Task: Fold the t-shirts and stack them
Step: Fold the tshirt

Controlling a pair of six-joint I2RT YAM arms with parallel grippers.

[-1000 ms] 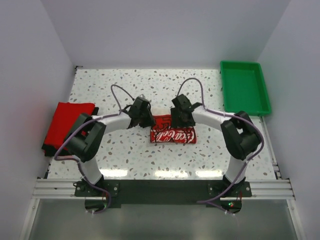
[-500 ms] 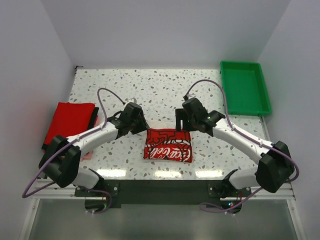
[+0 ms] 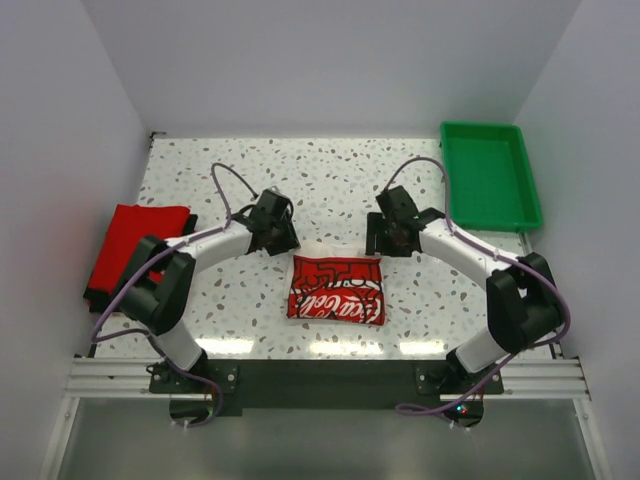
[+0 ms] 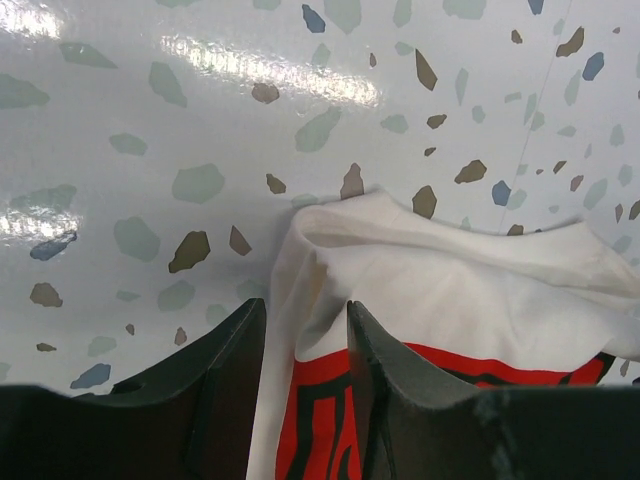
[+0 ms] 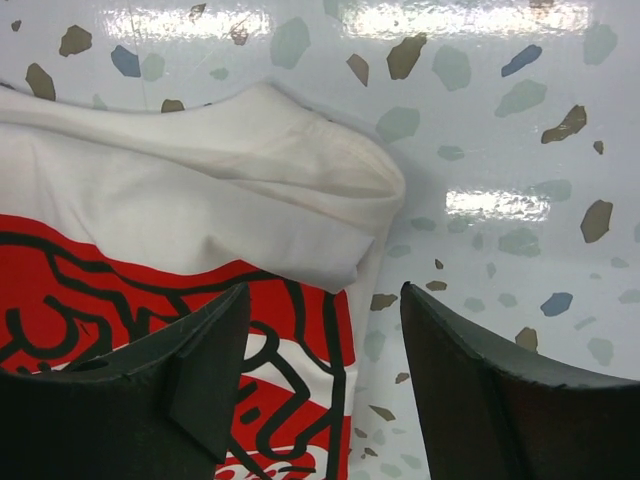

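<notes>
**Colleague:** Where's the shirt sitting?

**Me:** The folded cream-white t-shirt point(image 3: 336, 292) lies toward my near edge of the table point(image 3: 330, 180), between the arms. At its far corners, my left gripper point(image 4: 302, 318) has its jaws narrowly apart and holds nothing. My right gripper point(image 5: 325, 295) stands wide and is empty too.

**Colleague:** What worries you?

**Me:** If I pinch only the top layer, I think the fold will peel open on the lift. Uneven grips could skew it before it reaches the red t-shirt point(image 3: 135, 240) further off on the left.
</notes>
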